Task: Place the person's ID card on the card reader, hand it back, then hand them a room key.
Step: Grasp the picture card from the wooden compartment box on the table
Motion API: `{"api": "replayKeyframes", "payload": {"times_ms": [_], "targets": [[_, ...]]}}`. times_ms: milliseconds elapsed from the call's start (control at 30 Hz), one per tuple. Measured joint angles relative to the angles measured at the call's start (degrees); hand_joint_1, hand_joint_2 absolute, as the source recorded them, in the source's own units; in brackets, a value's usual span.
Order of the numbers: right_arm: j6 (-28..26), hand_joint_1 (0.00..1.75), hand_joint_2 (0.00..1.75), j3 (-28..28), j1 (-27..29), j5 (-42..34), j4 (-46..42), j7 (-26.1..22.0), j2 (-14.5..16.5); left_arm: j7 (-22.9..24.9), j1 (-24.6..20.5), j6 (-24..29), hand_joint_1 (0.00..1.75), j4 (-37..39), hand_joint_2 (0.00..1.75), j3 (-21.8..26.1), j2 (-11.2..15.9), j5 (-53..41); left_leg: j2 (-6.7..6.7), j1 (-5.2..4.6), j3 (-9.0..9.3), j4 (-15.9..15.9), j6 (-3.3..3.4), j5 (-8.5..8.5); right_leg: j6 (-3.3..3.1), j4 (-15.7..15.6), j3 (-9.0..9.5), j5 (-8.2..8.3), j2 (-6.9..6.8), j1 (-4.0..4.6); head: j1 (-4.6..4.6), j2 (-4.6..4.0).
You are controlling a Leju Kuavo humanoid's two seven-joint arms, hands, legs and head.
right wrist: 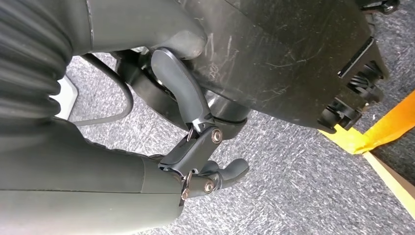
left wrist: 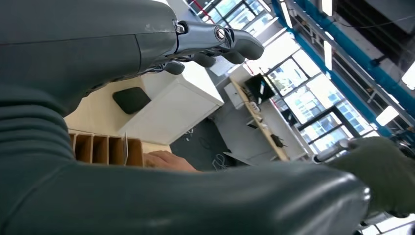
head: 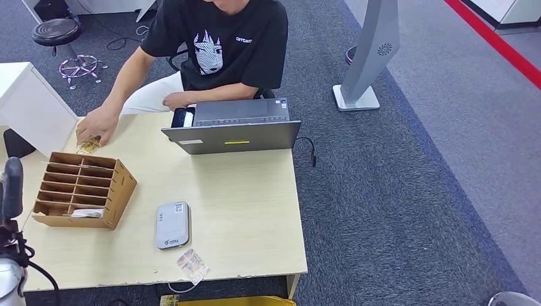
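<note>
Card [head: 89, 145], gold-patterned and probably the ID, sits in the upper left of the head view under the person's hand [head: 97, 124], just behind the wooden slotted organizer [head: 83, 189]. Your left hand [left wrist: 205, 46] is nearer, raised at the left edge with fingers loosely spread, grasping nothing. Your right hand [right wrist: 195, 161] hangs over carpet, released, fingers partly curled. The card reader [head: 172, 224] lies lower centre, a second patterned card [head: 192, 266] just below it. The organizer stands between your left hand and the card.

head view high over desk [head: 255, 210], wrist views close
</note>
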Motion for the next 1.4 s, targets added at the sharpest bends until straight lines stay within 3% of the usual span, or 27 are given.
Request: {"api": "replayKeyframes", "payload": {"times_ms": [67, 167, 333, 567, 700, 867, 1133, 1400], "targets": [[-0.1, 0.00, 1.75, 0.0, 0.1, 0.0, -0.4, 0.4, -0.1, -0.5, 1.2, -0.6, 0.00, -1.8, 1.75, -0.6, -0.3, -0.7, 0.00, 0.00, 0.00, 0.0, 0.01, -0.01, 0.00, 0.0, 0.00, 0.00, 0.00, 0.00, 0.00, -0.01], [-0.6, 0.00, 1.75, 0.1, 0.4, -0.5, -1.0, 0.9, -0.3, 3.1, 2.7, -4.5, 0.00, -3.7, 1.75, -1.6, -0.3, -1.5, 0.00, 0.00, -0.01, 0.0, 0.03, -0.02, 0.01, 0.0, 0.00, -0.01, -0.01, 0.00, 0.00, 0.00], [-1.7, 0.00, 1.75, 0.0, 0.8, -2.3, -1.2, 0.7, -0.4, 10.6, 6.7, -13.9, 0.00, -4.0, 1.75, -3.3, 2.9, -2.2, 0.14, 0.02, -0.02, 0.0, -0.01, 0.00, -0.04, 0.0, -0.06, 0.02, 0.09, 0.01, -0.01, -0.01], [-2.9, 0.00, 1.75, 0.0, 0.9, -3.9, -0.9, 0.2, -0.5, 15.5, 13.3, -19.8, 0.00, -2.7, 1.75, -4.2, 11.6, -6.1, 0.13, 0.07, -0.09, 0.0, -0.05, 0.03, -0.05, 0.0, -0.14, 0.00, 0.11, 0.05, 0.01, 0.00], [-3.5, 0.00, 1.75, 0.1, 1.0, -4.7, -0.8, 0.3, -0.5, 17.4, 17.5, -20.1, 0.00, -2.0, 1.75, -4.2, 16.0, -7.1, 0.13, 0.07, -0.11, 0.0, -0.06, 0.03, -0.05, 0.0, -0.15, -0.01, 0.11, 0.05, 0.00, -0.01], [-3.8, 0.00, 1.75, 0.2, 1.0, -5.1, -0.8, 0.6, -0.5, 18.1, 21.1, -20.0, 0.00, -1.9, 1.75, -4.0, 18.8, -7.2, 0.02, 0.06, -0.15, 0.0, -0.05, 0.04, -0.03, 0.0, -0.13, -0.01, 0.02, 0.04, 0.01, 0.01], [-3.5, 0.00, 1.75, 0.5, 0.6, -5.7, -0.5, 0.5, -0.5, 18.6, 22.8, -18.8, 0.00, -1.9, 1.75, -4.0, 20.8, -11.1, -0.02, 0.06, -0.15, 0.0, -0.05, 0.04, -0.03, 0.0, -0.12, 0.00, -0.02, 0.03, 0.02, 0.00], [-2.8, 0.00, 1.75, 1.0, 0.1, -5.8, -0.4, 0.7, -0.5, 17.9, 21.9, -13.6, 0.00, -4.1, 1.75, -4.0, 21.0, -24.0, -0.07, 0.06, -0.15, 0.0, -0.08, 0.10, -0.03, 0.0, -0.12, 0.01, -0.05, 0.04, 0.02, -0.01]]}}
